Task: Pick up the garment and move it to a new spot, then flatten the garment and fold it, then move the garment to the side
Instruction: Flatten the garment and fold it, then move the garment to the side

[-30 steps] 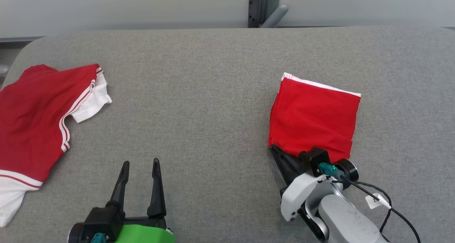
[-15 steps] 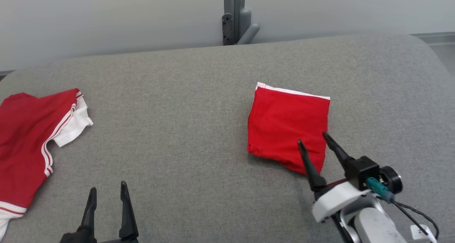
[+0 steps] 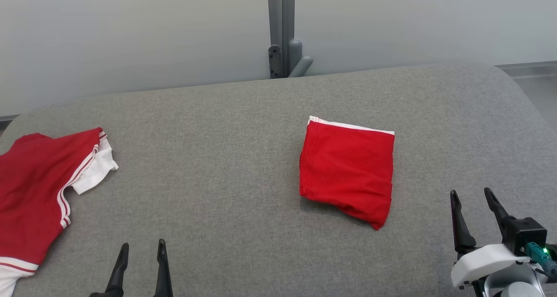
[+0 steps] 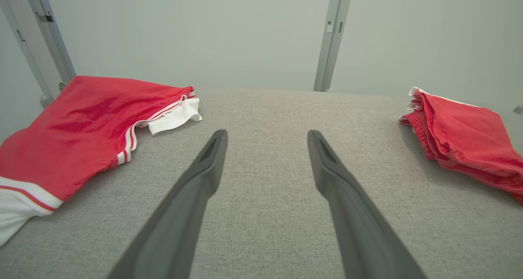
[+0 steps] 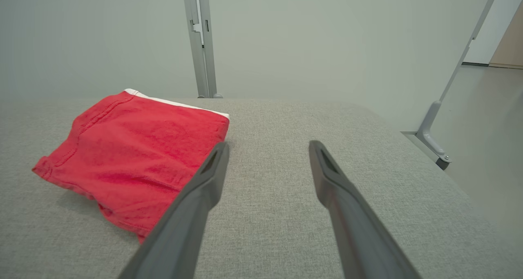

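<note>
Grey tabletop (image 3: pixel 243 127) with a rounded far edge, pale wall (image 3: pixel 130 36) behind. Left of your left end effector (image 3: pixel 143 243), a second red-and-white garment (image 3: pixel 35 192) is cut off by the frame. The folded garment (image 3: pixel 347 171), a red square with white trim, lies ahead-left of your right end effector (image 3: pixel 470 192), apart from it. Both stand spread and empty, with bare tabletop ahead.

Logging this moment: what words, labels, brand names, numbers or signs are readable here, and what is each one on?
No readable text.
The folded red garment, the red and white garment, the grey table, the metal post, the left gripper and the right gripper bear no legible print, label or sign.
</note>
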### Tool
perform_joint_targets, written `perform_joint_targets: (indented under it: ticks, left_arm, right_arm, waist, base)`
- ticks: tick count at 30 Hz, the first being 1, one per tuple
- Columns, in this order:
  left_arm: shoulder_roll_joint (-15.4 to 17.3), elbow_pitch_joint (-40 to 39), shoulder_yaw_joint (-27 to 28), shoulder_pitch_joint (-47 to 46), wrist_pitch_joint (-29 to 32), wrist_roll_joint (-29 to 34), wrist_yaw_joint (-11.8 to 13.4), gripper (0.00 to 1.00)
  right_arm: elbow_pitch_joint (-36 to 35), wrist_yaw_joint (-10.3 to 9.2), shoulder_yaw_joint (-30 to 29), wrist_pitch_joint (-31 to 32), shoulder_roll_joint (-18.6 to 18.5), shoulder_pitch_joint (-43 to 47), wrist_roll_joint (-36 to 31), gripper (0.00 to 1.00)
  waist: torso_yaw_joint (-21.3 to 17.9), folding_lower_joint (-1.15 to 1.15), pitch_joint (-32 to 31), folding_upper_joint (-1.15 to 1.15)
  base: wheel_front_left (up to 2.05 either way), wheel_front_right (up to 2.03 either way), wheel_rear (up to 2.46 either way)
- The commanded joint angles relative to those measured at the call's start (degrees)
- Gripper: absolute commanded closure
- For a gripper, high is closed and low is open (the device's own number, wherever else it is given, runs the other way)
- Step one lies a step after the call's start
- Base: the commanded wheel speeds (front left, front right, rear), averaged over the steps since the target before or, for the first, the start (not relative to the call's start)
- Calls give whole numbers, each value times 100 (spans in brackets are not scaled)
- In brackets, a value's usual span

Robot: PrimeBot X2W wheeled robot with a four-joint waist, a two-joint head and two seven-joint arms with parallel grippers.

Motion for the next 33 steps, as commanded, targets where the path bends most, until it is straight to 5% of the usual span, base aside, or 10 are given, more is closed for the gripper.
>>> perform_joint_targets:
  ticks: [1, 9, 21, 25, 33]
  left_arm:
    - [11, 14, 21, 56, -20, 89, -48, 0]
    - [9, 187, 87, -70, -19, 74, -368, 0]
    - [8, 248, 150, -146, -19, -29, -375, 0]
    - [8, 214, 146, -139, -19, -39, -336, 0]
    - [9, 125, -27, -298, -19, 18, -314, 0]
  right_arm:
    - [15, -4, -29, -17, 20, 70, -23, 0]
    - [42, -4, 78, -17, 163, -26, -85, 0]
    - [165, -4, 212, -17, 193, -115, -76, 0]
    - [417, -4, 147, -9, 298, -366, 391, 0]
    - [972, -4, -29, 1778, 358, -1381, 1141, 0]
  waist:
    - [10, 0, -3, 22]
    - [97, 0, 64, 22]
    - [162, 0, 129, 22]
    - [176, 0, 162, 22]
    - [311, 0, 514, 22]
  base:
    - [0, 0, 0]
    - [0, 0, 0]
    - [0, 0, 0]
    - [0, 0, 0]
    - [0, 0, 0]
